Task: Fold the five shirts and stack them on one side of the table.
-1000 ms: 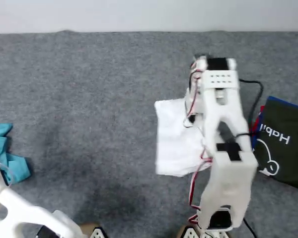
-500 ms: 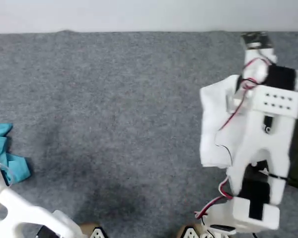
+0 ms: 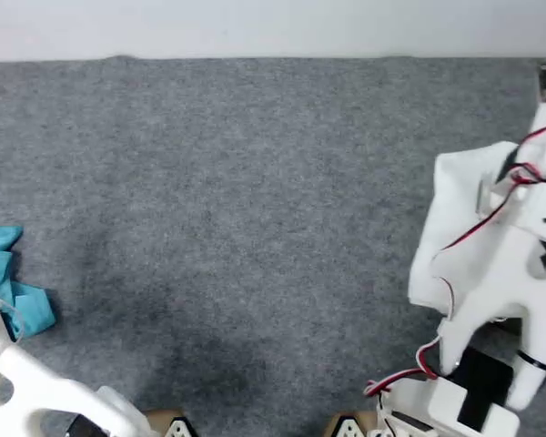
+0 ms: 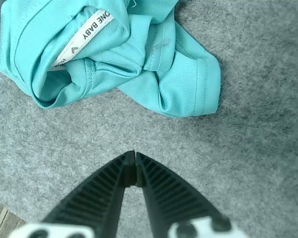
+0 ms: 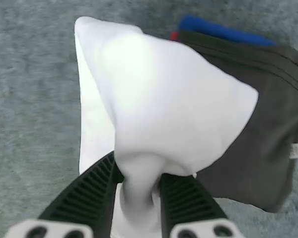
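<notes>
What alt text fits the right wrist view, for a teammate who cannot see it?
The right tool is shut on a bunched white shirt, which fans out beyond it. Behind it lies a folded dark shirt with a blue edge showing past it, on the grey table.

The worktop point(image 3: 255, 182) is covered in grey, felt-like fabric, and its far edge meets a pale wall. At its left edge lies a crumpled teal shirt point(image 3: 2, 264). On the right side rests a folded dark shirt point(image 5: 268, 134) with blue cloth point(image 5: 218, 29) beneath it. A white shirt point(image 5: 164, 99) hangs partly over that pile and the grey surface beside it. I cannot tell whether it touches either.
</notes>
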You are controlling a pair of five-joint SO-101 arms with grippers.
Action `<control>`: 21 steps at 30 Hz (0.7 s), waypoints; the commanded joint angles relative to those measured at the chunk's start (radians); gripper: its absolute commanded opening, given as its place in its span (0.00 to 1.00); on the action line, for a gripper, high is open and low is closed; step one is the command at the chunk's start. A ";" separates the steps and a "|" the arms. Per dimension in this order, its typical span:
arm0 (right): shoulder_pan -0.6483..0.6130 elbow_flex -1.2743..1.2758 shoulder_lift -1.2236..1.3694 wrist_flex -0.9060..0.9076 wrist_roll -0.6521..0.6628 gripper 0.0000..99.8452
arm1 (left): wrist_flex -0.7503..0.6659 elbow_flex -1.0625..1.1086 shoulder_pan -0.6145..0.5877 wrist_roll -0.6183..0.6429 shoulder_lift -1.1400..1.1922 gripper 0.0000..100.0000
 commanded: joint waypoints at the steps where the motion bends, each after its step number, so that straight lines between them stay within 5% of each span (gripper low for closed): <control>1: 0.059 -0.072 -0.050 0.028 0.038 0.01 | 0.012 -0.007 0.002 -0.005 -0.025 0.01; 21: 0.179 -0.052 0.156 -0.168 0.118 0.01 | 0.012 0.035 0.000 -0.005 -0.025 0.01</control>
